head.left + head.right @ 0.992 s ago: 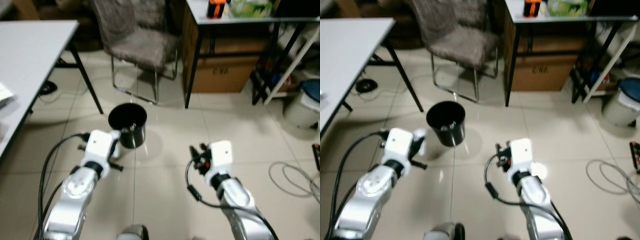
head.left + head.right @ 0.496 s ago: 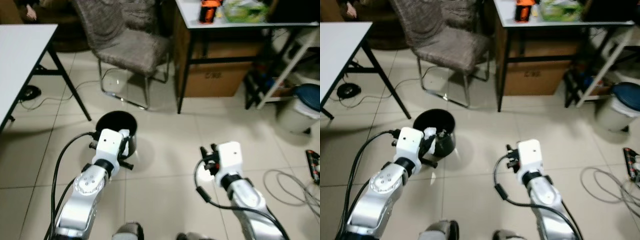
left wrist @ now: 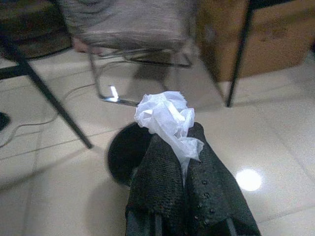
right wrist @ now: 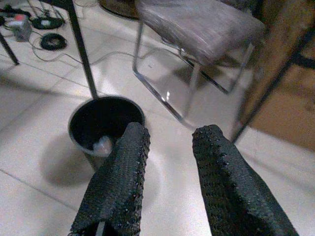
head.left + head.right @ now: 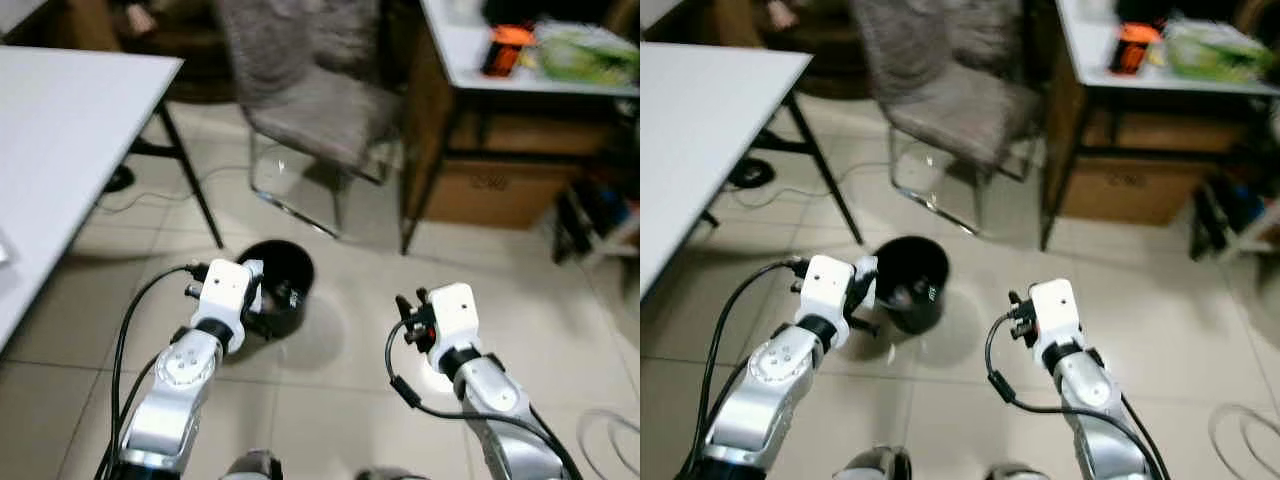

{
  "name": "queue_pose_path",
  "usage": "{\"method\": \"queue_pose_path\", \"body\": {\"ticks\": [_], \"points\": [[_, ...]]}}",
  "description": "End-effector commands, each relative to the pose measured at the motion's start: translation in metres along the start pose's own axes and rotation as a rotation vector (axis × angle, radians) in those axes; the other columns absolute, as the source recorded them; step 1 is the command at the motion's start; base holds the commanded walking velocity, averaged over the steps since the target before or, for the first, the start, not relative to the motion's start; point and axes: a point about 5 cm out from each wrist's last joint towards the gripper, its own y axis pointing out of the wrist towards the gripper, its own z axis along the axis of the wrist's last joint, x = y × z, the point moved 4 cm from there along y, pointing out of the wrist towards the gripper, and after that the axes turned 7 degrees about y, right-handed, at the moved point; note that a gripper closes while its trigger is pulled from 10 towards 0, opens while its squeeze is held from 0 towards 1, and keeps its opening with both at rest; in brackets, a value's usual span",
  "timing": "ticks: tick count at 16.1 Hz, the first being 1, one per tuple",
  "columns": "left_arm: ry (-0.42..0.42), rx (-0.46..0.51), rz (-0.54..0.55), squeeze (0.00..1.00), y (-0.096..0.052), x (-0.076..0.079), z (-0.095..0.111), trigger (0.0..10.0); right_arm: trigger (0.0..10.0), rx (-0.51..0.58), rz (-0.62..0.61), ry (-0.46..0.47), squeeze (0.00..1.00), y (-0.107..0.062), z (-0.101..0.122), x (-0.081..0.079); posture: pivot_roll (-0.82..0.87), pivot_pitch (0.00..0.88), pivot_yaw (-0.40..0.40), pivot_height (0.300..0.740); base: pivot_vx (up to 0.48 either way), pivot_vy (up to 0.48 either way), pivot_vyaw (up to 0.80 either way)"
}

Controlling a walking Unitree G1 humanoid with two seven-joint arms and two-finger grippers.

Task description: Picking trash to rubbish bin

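Left gripper (image 3: pixel 178 162) pinches a crumpled white tissue (image 3: pixel 166 117) between its 2 black fingers, holding it just beside the near rim of the black rubbish bin (image 5: pixel 283 297), on the bin's left side. The bin stands on the tiled floor (image 5: pixel 330 400), and a pale scrap (image 4: pixel 102 144) already lies at its bottom. Behind the bin sits a grey padded chair (image 5: pixel 322 103) on a chrome frame, and to the bin's left a white table (image 5: pixel 60 140). Right of the bin, well apart from it, the right gripper (image 4: pixel 167 172) hovers above the floor with its 2 fingers spread and nothing between them.
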Motion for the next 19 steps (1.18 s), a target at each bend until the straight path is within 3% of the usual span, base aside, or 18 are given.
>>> {"method": "queue_pose_path", "body": {"ticks": [1, 7, 15, 19], "points": [[0.002, -0.02, 0.02, 0.0, -0.001, -0.004, -0.007, 10.0, 10.0, -0.003, 0.016, 0.005, 0.0, 0.001, -0.003, -0.003, -0.04, 0.149, -0.005, 0.74, 0.435, 0.0, 0.0], [-0.014, -0.018, 0.019, 0.0, -0.001, 0.002, -0.013, 10.0, 10.0, 0.041, 0.016, -0.015, 0.0, 0.005, 0.004, -0.001, -0.06, 0.076, -0.012, 0.74, 0.433, 0.0, 0.0], [-0.032, -0.025, 0.045, 0.0, -0.01, 0.007, -0.02, 10.0, 10.0, -0.012, 0.081, -0.023, 0.0, 0.001, -0.008, -0.003, -0.04, 0.098, -0.077, 0.74, 0.433, 0.0, 0.0], [-0.014, -0.009, 0.019, 0.0, -0.009, 0.013, -0.018, 10.0, 10.0, -0.031, 0.047, -0.008, 0.0, -0.001, -0.015, -0.001, -0.04, 0.106, -0.052, 0.74, 0.306, 0.0, 0.0]]}}
